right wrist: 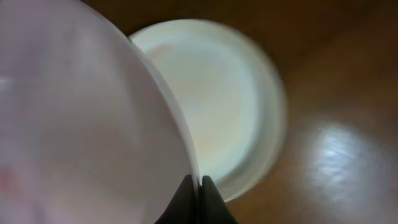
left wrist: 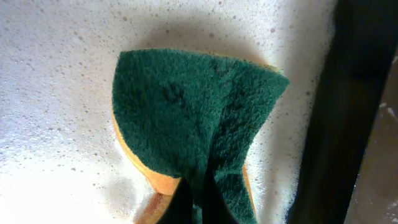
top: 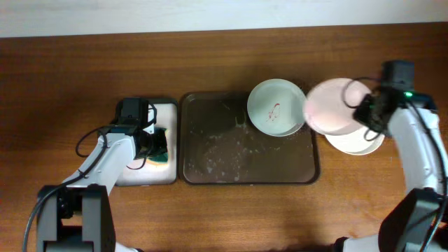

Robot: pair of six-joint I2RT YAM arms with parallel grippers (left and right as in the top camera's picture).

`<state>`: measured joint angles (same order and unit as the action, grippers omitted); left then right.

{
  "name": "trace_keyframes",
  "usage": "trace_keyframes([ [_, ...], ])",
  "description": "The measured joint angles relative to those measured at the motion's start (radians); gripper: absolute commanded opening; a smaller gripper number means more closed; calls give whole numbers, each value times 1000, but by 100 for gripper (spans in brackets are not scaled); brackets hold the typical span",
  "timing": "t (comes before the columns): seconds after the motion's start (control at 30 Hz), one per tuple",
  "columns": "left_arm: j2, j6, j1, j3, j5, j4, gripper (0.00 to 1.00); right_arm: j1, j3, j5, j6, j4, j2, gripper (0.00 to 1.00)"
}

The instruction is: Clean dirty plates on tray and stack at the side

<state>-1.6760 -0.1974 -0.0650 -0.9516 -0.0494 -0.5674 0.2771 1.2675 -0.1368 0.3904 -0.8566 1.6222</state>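
A pale green plate with a red-brown squiggle sits at the far right corner of the dark brown tray. My right gripper is shut on the rim of a pinkish-white plate, held tilted above the table right of the tray; in the right wrist view my fingers pinch its edge. Another white plate lies on the table beneath, also in the right wrist view. My left gripper is shut on a green and yellow sponge.
A smaller tray with a white, speckled bottom stands left of the brown tray, and the sponge rests in it. The bare white bottom surrounds the sponge. The brown tray's surface is wet and speckled.
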Motion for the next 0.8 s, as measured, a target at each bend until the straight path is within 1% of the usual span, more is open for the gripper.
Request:
trace_keyframes([
  [0.03,0,0,0,0,0,0,0,37,-9,4,1,-1,3,5],
  [0.07,0,0,0,0,0,0,0,80,-14,8,2,-9,12,15],
  [0.1,0,0,0,0,0,0,0,98,-15,9,2,-11,19,33],
  [0.13,0,0,0,0,0,0,0,108,-15,12,6,-11,21,49],
  [0.17,0,0,0,0,0,0,0,111,-15,27,1,-10,21,58],
  [0.23,0,0,0,0,0,0,0,110,-15,72,2,-3,21,63],
  [0.3,0,0,0,0,0,0,0,97,-15,157,2,16,21,64],
  [0.37,0,0,0,0,0,0,0,39,-15,213,-46,56,21,63],
  [0.4,0,0,0,0,0,1,0,-27,-15,237,-104,84,23,63],
  [0.47,0,0,0,0,0,0,0,-96,-15,249,-175,121,43,63],
  [0.5,0,0,0,0,0,1,0,-136,-15,256,-214,154,72,58],
  [0.53,0,0,0,0,0,0,0,-186,-16,263,-252,179,131,55],
  [0.57,0,0,0,0,0,0,0,-204,-18,263,-269,234,166,53],
  [0.67,0,0,0,0,0,0,0,-254,-21,275,-282,332,256,51],
  [0.7,0,0,0,0,0,1,0,-266,-21,278,-284,348,265,48],
  [0.73,0,0,0,0,0,0,0,-283,-21,278,-287,378,277,41],
  [0.8,0,0,0,0,0,0,0,-295,-21,278,-290,396,298,36],
])
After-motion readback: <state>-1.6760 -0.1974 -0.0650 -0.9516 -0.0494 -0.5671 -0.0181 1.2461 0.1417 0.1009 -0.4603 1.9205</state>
